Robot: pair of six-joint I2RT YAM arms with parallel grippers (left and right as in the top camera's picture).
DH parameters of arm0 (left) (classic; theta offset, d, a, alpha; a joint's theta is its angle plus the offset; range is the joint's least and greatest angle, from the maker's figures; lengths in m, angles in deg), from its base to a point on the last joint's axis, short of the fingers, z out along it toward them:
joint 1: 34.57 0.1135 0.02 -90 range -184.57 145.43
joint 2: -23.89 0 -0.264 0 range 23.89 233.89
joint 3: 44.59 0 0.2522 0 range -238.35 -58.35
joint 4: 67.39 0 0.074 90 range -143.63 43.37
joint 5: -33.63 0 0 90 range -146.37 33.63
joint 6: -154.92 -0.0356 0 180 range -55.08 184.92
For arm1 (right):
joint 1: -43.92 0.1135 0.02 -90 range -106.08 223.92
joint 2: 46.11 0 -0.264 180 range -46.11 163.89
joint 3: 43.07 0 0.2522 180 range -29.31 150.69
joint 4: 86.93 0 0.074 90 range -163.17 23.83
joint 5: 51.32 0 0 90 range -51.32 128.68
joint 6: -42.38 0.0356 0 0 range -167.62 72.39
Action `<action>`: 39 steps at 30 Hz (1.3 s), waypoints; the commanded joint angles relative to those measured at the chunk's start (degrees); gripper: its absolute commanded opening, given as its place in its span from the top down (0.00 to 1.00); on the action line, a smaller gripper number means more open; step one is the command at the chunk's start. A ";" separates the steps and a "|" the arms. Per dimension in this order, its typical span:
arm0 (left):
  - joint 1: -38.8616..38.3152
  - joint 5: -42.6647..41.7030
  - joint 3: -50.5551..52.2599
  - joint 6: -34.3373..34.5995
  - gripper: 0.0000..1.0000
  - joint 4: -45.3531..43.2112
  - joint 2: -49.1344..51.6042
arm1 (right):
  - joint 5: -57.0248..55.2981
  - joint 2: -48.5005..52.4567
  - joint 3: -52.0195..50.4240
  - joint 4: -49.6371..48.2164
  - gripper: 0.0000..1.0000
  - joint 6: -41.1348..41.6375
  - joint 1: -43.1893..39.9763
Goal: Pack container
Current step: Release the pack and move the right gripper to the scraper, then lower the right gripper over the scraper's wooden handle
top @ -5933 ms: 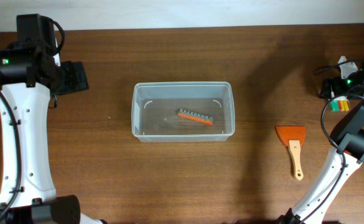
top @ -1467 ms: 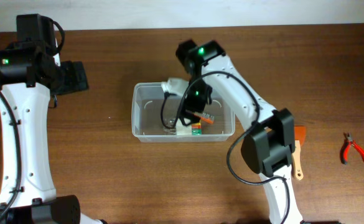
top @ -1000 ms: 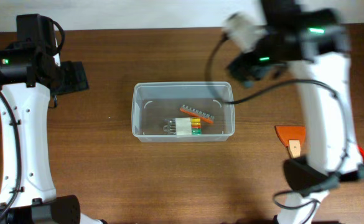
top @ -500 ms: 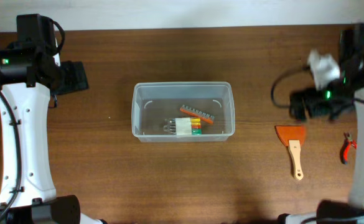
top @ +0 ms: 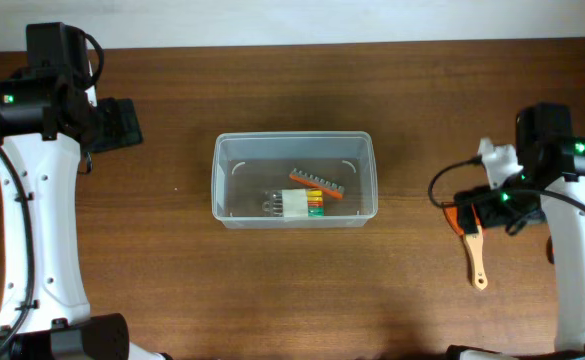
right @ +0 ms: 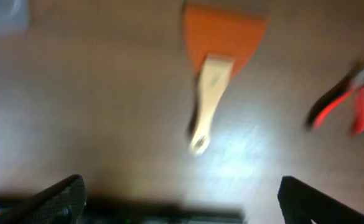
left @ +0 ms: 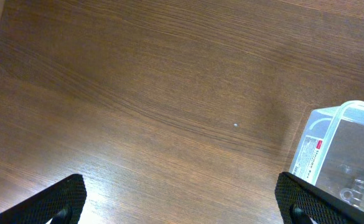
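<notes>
Scraper, orange-bladed, lies right of the container. Our right gripper hangs over it, fingers apart; the left gripper, likewise spread, hovers left of the container. We judge the container light, slick and flexible, best held by its rim.

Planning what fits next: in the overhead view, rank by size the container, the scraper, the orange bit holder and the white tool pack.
1. container
2. scraper, blade partly hidden under the right arm
3. orange bit holder and white tool pack: too alike to rank
</notes>
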 commanded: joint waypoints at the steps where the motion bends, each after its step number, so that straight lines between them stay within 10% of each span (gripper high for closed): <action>1: 0.09 0.59 -0.79 -0.35 0.01 -0.11 -0.76 | -3.98 1.86 -0.28 -4.85 0.01 -4.61 -0.55; 39: 0.09 0.59 -0.79 -0.35 0.01 -0.13 -0.76 | 7.85 17.44 -12.92 -18.53 0.01 -9.53 -14.27</action>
